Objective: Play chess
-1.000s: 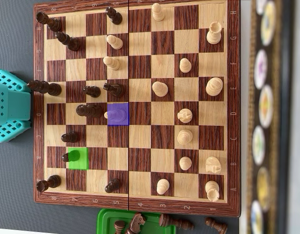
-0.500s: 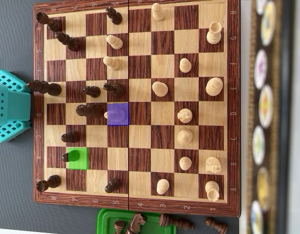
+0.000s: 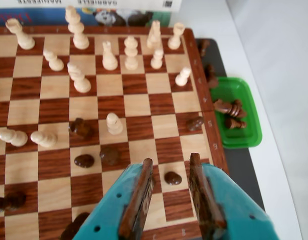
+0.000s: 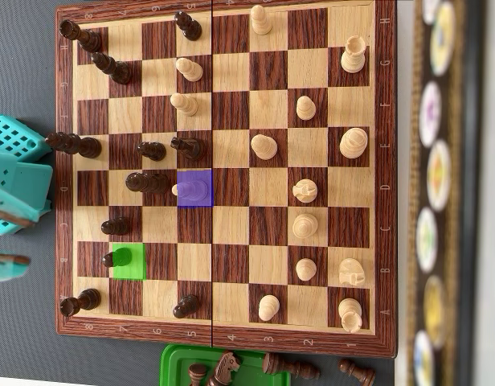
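Observation:
A wooden chessboard (image 3: pixel 204 107) holds dark and light pieces; it also shows in the overhead view (image 4: pixel 231 342). My teal gripper (image 3: pixel 171 159) with wood-lined fingers is open above the board's near edge. A dark pawn (image 3: pixel 173 178) stands between its jaws, untouched. In the overhead view the gripper (image 4: pixel 34 237) is at the board's left edge. That pawn (image 4: pixel 113 257) stands on a green-marked square (image 4: pixel 135 265). A light pawn (image 4: pixel 193 187) stands on a purple-marked square (image 4: pixel 206 199); it also shows in the wrist view (image 3: pixel 114 123).
A green tray (image 3: pixel 249 142) with captured dark pieces sits beside the board, at the bottom in the overhead view (image 4: pixel 173 358). Other dark pieces (image 3: pixel 84 160) stand left of my jaws. Books (image 3: pixel 119 15) lie beyond the far edge.

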Controlling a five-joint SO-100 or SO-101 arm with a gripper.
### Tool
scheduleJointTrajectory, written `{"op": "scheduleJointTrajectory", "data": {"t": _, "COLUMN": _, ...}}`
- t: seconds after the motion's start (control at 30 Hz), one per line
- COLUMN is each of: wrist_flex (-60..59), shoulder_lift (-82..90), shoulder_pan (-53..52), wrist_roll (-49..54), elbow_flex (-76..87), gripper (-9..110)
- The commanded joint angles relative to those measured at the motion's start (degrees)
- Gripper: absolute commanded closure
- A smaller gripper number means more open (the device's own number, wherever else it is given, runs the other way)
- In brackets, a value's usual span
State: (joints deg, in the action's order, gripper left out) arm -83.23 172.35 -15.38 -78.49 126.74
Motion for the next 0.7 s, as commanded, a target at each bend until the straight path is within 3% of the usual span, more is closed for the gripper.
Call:
{"op": "scheduleJointTrajectory", "data": {"t": 0.0, "wrist_flex": -6.24, "shoulder_lift": -12.22, "shoulder_pan": -0.44, "wrist_roll": 0.97, "elbow_flex": -6.86, "gripper": 89}}
{"op": "scheduleJointTrajectory", "data": {"t": 0.2, "wrist_flex": -14.59, "shoulder_lift": -29.88, "shoulder_pan": -1.32, "wrist_roll": 0.7, "elbow_flex": -15.29, "gripper": 89}}
{"op": "scheduleJointTrajectory", "data": {"t": 0.67, "wrist_flex": -14.59, "shoulder_lift": -55.46, "shoulder_pan": -7.03, "wrist_roll": 1.14, "elbow_flex": -24.87, "gripper": 89}}
